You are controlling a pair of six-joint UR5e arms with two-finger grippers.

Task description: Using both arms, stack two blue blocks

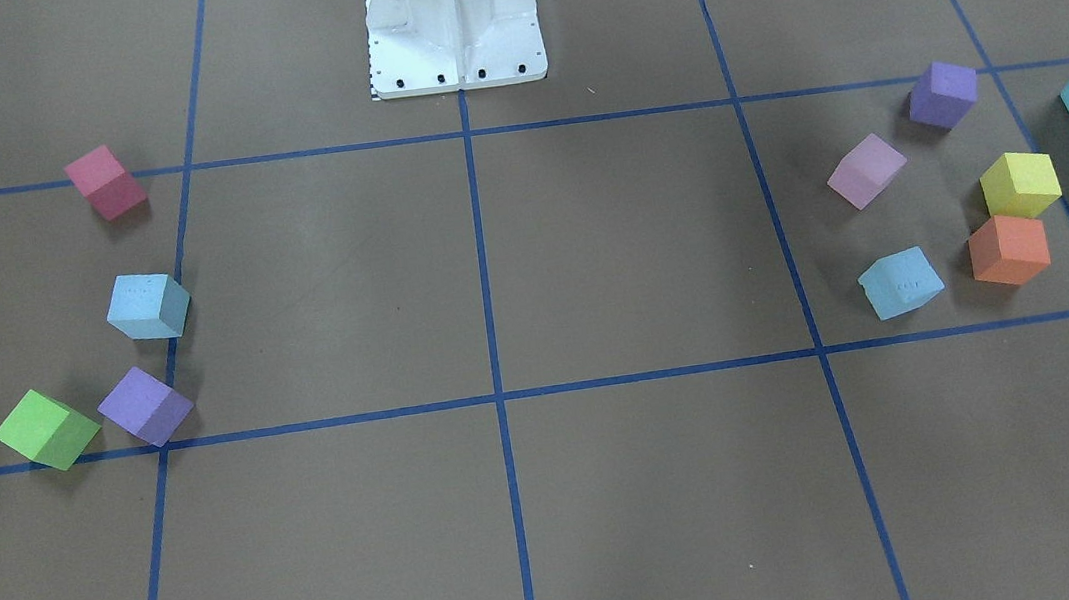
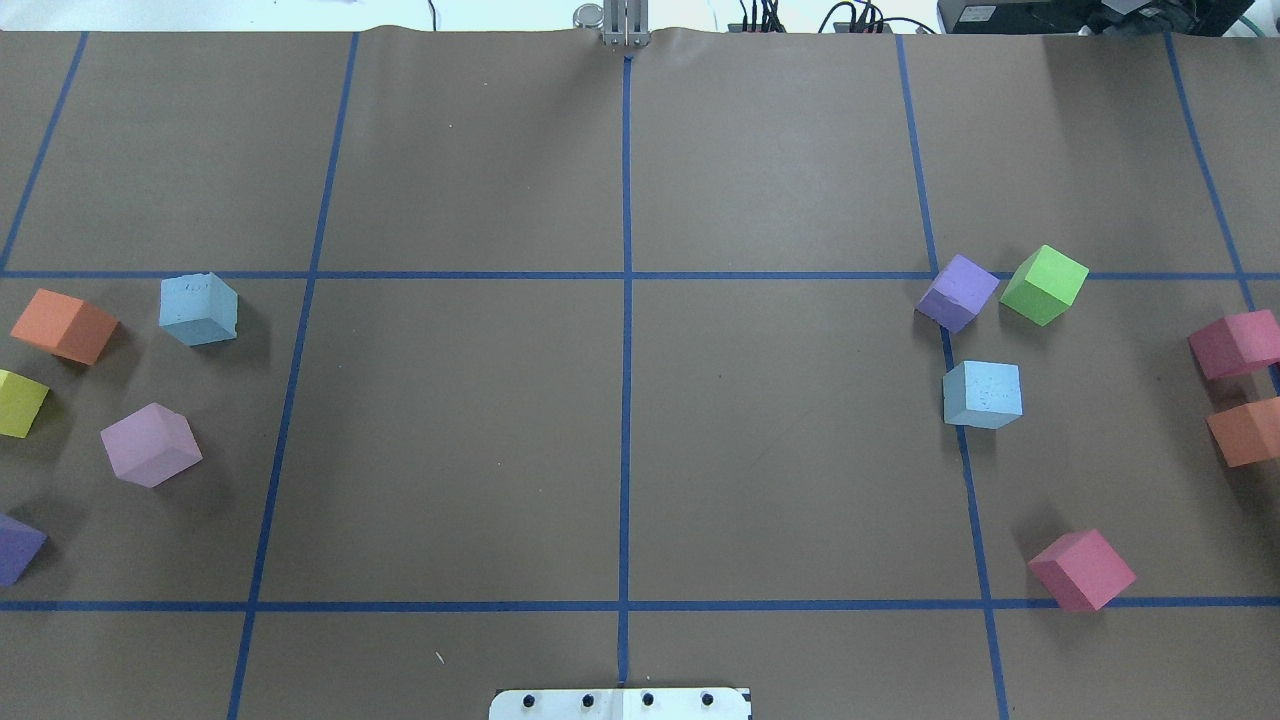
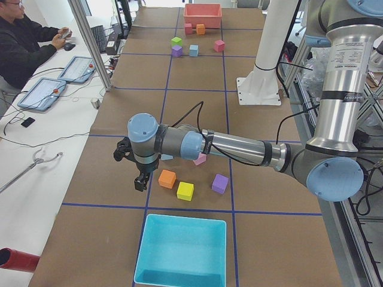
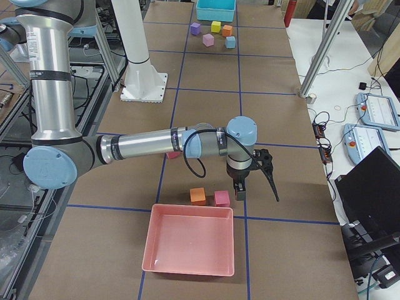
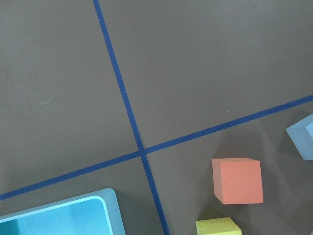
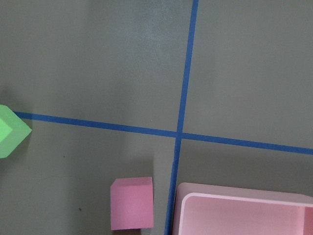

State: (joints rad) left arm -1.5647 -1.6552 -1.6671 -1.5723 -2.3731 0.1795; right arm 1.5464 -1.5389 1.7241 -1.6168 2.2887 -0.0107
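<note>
Two blue blocks, unstacked, both free on the bench (image 2: 620, 450). The left blue block (image 2: 198, 309) sits near an orange block (image 2: 65, 326). The right blue block (image 2: 982, 394) lies on a tape line, well apart from it. The left claw (image 3: 139, 178) and right claw (image 4: 257, 181) hover by the bench ends; I cannot tell how far open they are. Stage, as I judge it: the opening reach. Next, each claw must centre over its own block.
</note>
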